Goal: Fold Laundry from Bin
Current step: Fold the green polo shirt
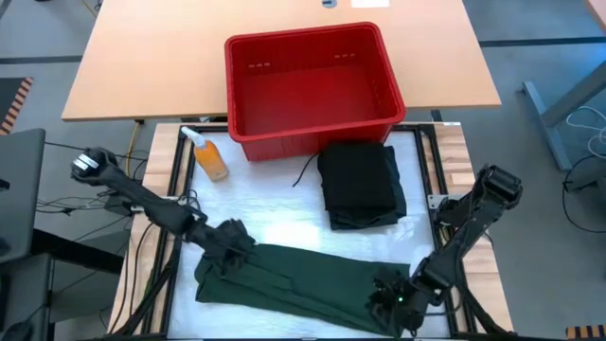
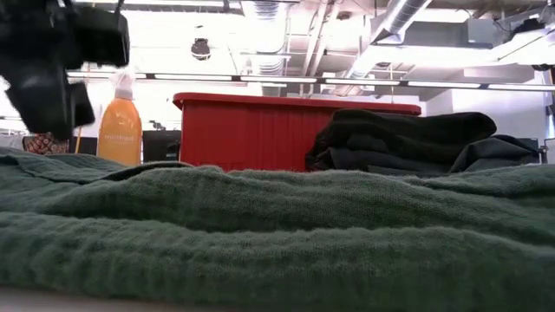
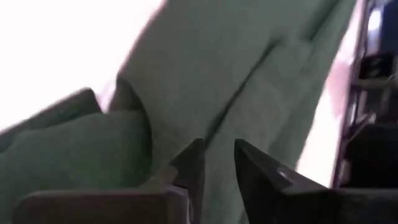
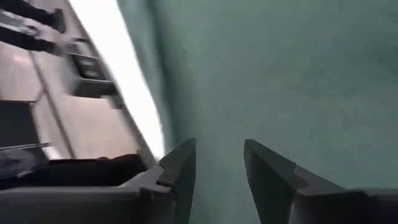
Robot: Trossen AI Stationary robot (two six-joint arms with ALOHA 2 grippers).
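A dark green garment [image 1: 303, 275] of the laundry lies spread across the near part of the table, with rumpled folds at its left end. My left gripper [image 1: 230, 239] stands over that left end, slanting down, its fingers a little apart [image 3: 217, 146] with green cloth [image 3: 236, 62] showing past them. My right gripper [image 1: 390, 296] is at the garment's right end, fingers apart [image 4: 217, 146] over flat green cloth [image 4: 280, 74]. The red bin [image 1: 305, 36] stands at the far middle. A folded black pile [image 1: 360, 185] lies in front of it. My left gripper's fingertips [image 3: 193, 155] stand close over the folds at the green garment's left end, but I cannot tell whether they touch the cloth. My right gripper's fingertips [image 4: 183, 155] hover at the garment's right end near its edge; whether they touch cannot be told either.
An orange bottle [image 1: 210, 156] stands left of the bin, near the table's left edge. Bare white table shows between the green garment and the bin. In the low view the green cloth [image 2: 277, 225] fills the foreground, with the black pile [image 2: 408, 139] and bin [image 2: 251, 130] behind.
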